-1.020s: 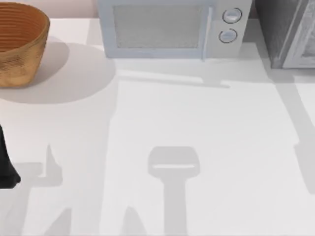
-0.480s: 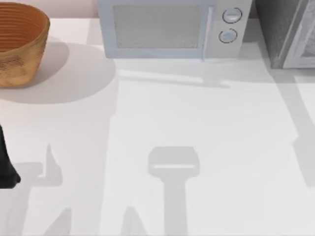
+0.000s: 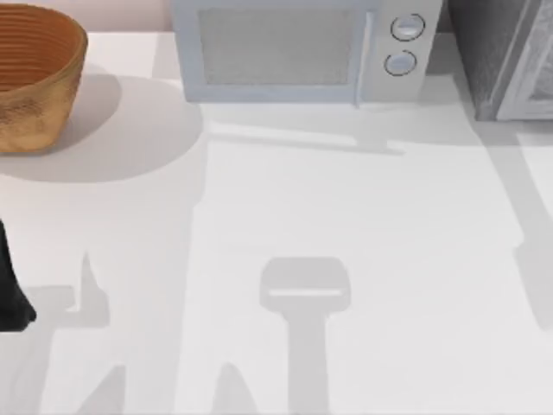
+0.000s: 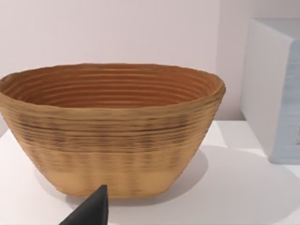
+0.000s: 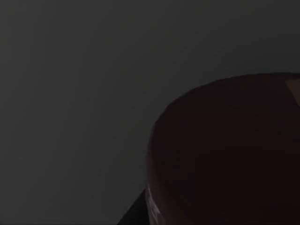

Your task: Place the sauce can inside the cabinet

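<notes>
top view first: white surface point(image 3: 389, 225), with the left arm point(image 3: 10, 285) as a dark shape parked right at its left edge. along the far side stand a basket point(image 3: 34, 78) at the left, a microwave point(image 3: 294, 52) in the middle and the cabinet point(image 3: 484, 52) in the far right corner (cut off by the frame, dark speckled side and a pale framed door panel point(image 3: 536, 78) on show).

over to the left wrist view, which looks across at the basket point(image 4: 112, 136) side-on: ribbed brown wall, open mouth, standing upright on the surface, with a pale wall point(image 4: 117, 28) behind it that the top view barely catches. the microwave's end point(image 4: 276, 93) sits near the basket, apart from it. one dark tip of the left gripper point(image 4: 92, 213) pokes in low in front of the basket. left jaws, open or closed? cannot tell.

right wrist view: dark. right jaws: cannot tell either.

where the can is, i cannot tell from these views.

the count: one basket, one microwave with two round knobs point(image 3: 407, 27) stacked at its right end, one cabinet.

the surface itself is plain white and flat, crossed by soft grey shadows: a broad round one beside the basket, a long thin band in front of the microwave, and a paddle-shaped one in the near middle. the room behind is a bare pale wall.
</notes>
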